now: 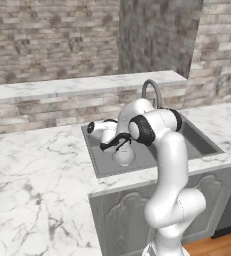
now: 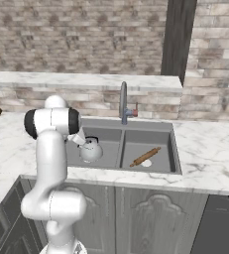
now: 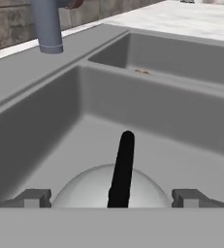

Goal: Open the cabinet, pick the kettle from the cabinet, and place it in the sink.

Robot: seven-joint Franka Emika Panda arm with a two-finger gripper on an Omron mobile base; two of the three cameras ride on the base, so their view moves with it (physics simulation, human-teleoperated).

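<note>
The silver-grey kettle (image 1: 123,156) (image 2: 91,150) stands upright on the floor of the left basin of the sink (image 1: 202,142) (image 2: 136,126). My gripper (image 1: 116,142) (image 2: 81,140) (image 3: 111,198) hovers just over it, open, a fingertip on each side of the dome. In the hand view the kettle (image 3: 84,191) shows as a rounded top with its thin black handle rising between my fingertips (image 3: 36,197), which stand clear of it. A grey wood-grain door of the cabinet (image 1: 157,35) (image 2: 178,34) is shut below the counter; the cabinet's inside is out of view.
A brown rolling pin (image 2: 145,157) (image 3: 142,72) lies in the right basin. The curved faucet (image 1: 152,90) (image 2: 123,101) (image 3: 48,29) rises behind the divider. White marble counter (image 1: 32,165) (image 2: 210,154) surrounds the sink. A dark dishwasher front (image 2: 220,223) sits at the lower right.
</note>
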